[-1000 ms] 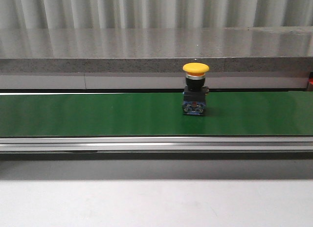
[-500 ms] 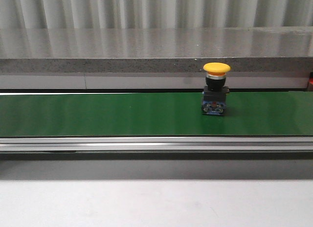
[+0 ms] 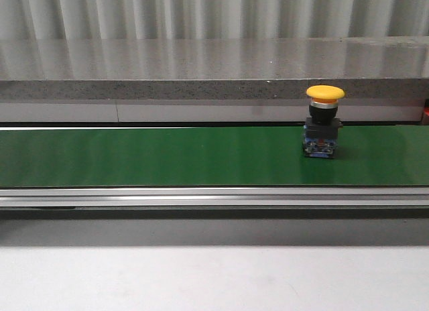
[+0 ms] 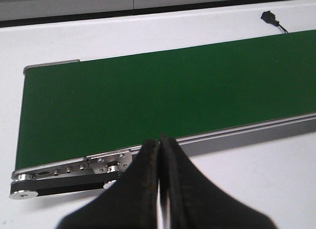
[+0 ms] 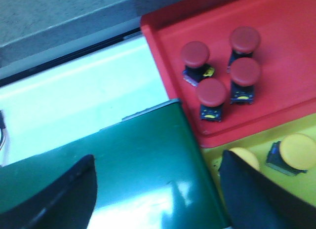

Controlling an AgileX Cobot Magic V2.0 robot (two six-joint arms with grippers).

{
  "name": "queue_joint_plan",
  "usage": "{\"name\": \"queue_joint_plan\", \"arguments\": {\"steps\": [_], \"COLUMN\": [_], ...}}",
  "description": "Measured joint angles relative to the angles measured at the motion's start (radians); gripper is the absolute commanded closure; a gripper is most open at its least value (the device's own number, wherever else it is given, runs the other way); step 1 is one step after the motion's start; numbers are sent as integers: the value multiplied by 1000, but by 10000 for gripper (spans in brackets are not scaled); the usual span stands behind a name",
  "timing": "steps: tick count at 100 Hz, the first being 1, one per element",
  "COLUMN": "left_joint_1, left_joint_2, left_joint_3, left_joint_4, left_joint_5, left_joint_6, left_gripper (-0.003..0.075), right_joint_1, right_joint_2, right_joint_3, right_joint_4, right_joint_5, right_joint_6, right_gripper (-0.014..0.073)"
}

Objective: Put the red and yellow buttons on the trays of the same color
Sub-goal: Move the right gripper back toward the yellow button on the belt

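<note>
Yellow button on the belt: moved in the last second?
Yes. The yellow button has travelled rightward along the green belt, judged against the fixed grey ledge behind it.

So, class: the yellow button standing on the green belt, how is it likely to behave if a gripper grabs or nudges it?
The yellow button stands tall on a narrow blue base under a wider mushroom cap, so a sideways nudge would probably tip it. It looks rigid, likely hard plastic, so it should not flex. The smooth domed cap may slip; the squarer body seems the safer grip.
</note>
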Motion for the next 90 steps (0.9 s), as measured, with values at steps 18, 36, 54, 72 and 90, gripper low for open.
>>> {"name": "queue_joint_plan", "arguments": {"steps": [18, 36, 54, 72, 90], "left_joint_1": [0, 0, 0, 0, 0], "left_joint_2": [0, 0, 0, 0, 0], "left_joint_3": [0, 0, 0, 0, 0], "left_joint_4": [0, 0, 0, 0, 0], "left_joint_5": [0, 0, 0, 0, 0], "left_joint_6": [0, 0, 0, 0, 0], "left_gripper": [740, 740, 740, 740, 740], "right_joint_1": [113, 230, 318, 362, 392], "right_joint_2": [-2, -2, 4, 63, 159], "right_joint_3": [2, 2, -2, -73, -158], "right_joint_4": [0, 0, 0, 10, 10], "right_joint_5": [59, 75, 136, 246, 329], "right_joint_6": [-1, -11, -17, -17, -17], "right_gripper": [57, -31, -44, -44, -44]}}
